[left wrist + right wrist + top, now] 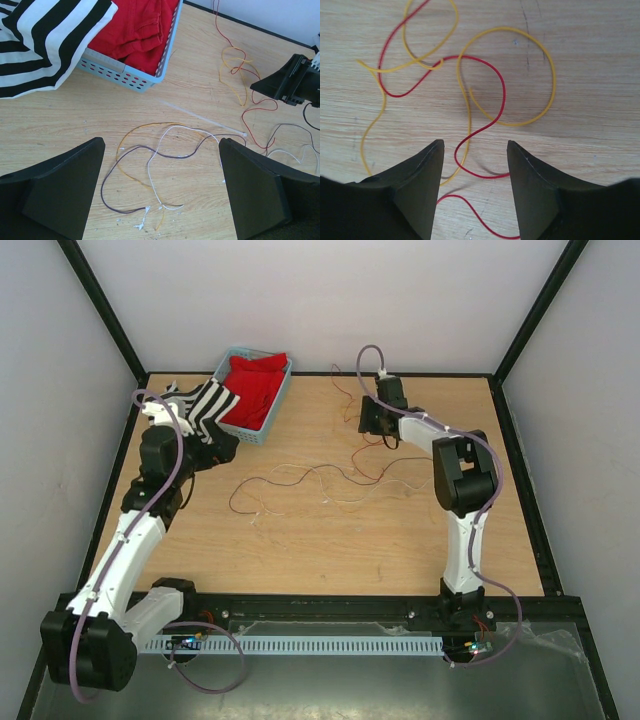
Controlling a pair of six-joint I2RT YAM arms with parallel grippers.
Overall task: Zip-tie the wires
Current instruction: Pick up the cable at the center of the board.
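Plain white walls [330, 290] are closing in the far, left and right sides, with black frame bars [100, 305] running up the corners. A pale wooden surface [320, 550] is lying flat between them, catching soft, even light. Along its near edge a black rail [330, 605] is running, and a white slotted duct [330, 645] is sitting on grey sheet metal [400, 690].

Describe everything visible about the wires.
The wires are a loose bunch of very thin, flexible strands, red, yellow-orange, dark brown and pale. They lie flat on the wooden table in curls and overlapping loops, not bundled or tied. They sprawl across the middle of the table and up toward its far edge. There a red strand crosses a yellow strand and runs between the parted fingers of the right gripper, which is not pinching it.
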